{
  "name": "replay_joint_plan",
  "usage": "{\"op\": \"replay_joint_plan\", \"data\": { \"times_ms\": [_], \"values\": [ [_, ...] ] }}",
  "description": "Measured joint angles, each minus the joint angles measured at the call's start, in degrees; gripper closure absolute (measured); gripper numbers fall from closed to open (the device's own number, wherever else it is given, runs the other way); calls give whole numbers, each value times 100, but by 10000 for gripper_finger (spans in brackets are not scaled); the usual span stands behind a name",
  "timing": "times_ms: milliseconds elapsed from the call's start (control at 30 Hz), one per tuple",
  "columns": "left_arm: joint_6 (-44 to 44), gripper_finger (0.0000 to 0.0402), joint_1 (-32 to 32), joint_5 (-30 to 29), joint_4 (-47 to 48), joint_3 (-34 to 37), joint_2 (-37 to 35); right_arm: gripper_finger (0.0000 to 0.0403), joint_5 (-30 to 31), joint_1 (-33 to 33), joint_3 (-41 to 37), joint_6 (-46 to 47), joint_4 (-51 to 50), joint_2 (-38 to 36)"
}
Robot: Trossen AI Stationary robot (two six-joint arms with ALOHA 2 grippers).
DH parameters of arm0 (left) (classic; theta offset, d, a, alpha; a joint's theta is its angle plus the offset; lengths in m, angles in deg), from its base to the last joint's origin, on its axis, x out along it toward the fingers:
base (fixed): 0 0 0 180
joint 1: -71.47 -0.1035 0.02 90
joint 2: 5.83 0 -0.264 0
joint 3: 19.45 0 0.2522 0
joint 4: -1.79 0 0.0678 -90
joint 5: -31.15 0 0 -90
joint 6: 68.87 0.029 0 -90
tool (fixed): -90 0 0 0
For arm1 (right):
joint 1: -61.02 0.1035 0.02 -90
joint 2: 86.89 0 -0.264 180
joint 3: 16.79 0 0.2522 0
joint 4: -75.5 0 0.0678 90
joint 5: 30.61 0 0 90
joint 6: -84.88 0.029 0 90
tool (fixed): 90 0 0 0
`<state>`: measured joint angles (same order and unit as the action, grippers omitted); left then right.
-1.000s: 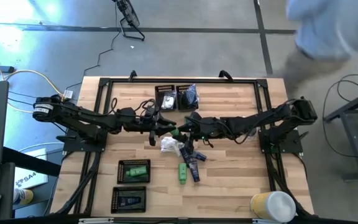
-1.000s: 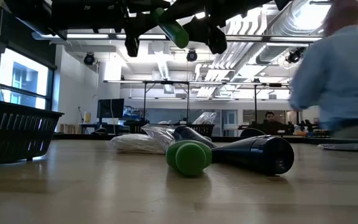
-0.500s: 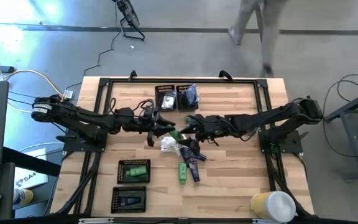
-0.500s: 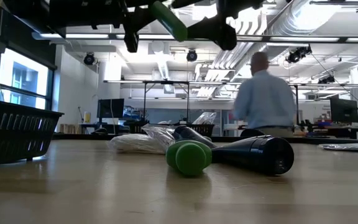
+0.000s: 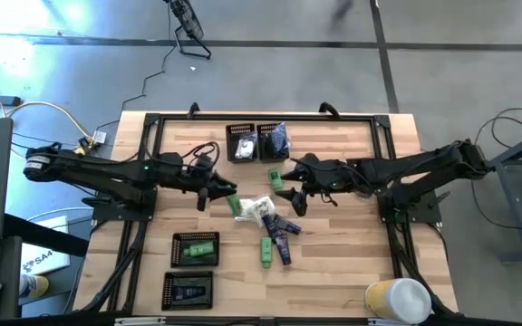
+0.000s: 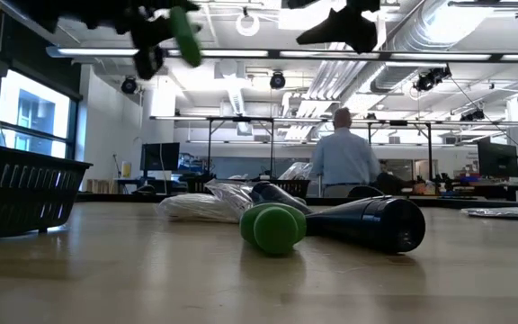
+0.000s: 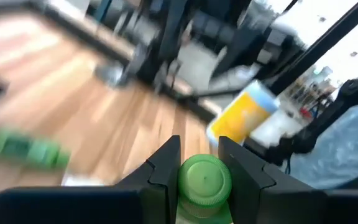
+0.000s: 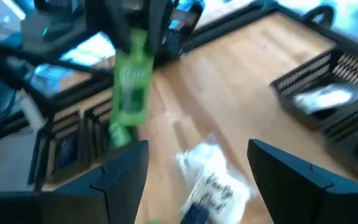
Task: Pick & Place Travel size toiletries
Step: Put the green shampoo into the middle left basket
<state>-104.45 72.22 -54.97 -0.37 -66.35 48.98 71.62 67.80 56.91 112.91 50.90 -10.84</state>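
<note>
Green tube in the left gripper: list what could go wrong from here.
1. The left gripper pinches the green tube by its cap end alone, so the hanging body may swing or slip out.
2. It hangs high above the white packet, so lowering here could drag the pile.
3. The green-tube tray already holds one tube, so a careless drop might land on the rim. The right gripper, open, waits nearby.

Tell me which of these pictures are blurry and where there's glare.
Both wrist views are motion-blurred: the left wrist view keeps only the green tube cap sharp, the right wrist view smears everything. High view: blue-white glare on the floor at top left. Low view: bright ceiling lights.
</note>
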Motion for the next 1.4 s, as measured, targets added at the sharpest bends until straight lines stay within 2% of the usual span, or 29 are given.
{"op": "replay_joint_plan", "data": {
  "times_ms": [133,300,400,600,833,1067,1400],
  "values": [
    [-505,315,4,188,1183,-6,-527,137,271,-94,4,-39,1,-5],
    [-1217,315,266,577,2531,1,-954,137,287,-260,4,-89,14,-4],
    [-1425,315,647,774,2947,0,-999,137,287,-360,4,-152,19,-2],
    [-1855,315,1502,807,3792,1,-998,137,269,-584,4,-280,27,-2],
    [-2438,315,2167,557,4775,1,-928,137,264,-775,4,-425,27,0],
    [-2290,315,2497,-70,4832,0,-621,137,262,-848,4,-433,23,0],
    [-2128,315,2674,-193,4513,0,-34,137,262,-845,3,-435,24,0]
  ]
}}
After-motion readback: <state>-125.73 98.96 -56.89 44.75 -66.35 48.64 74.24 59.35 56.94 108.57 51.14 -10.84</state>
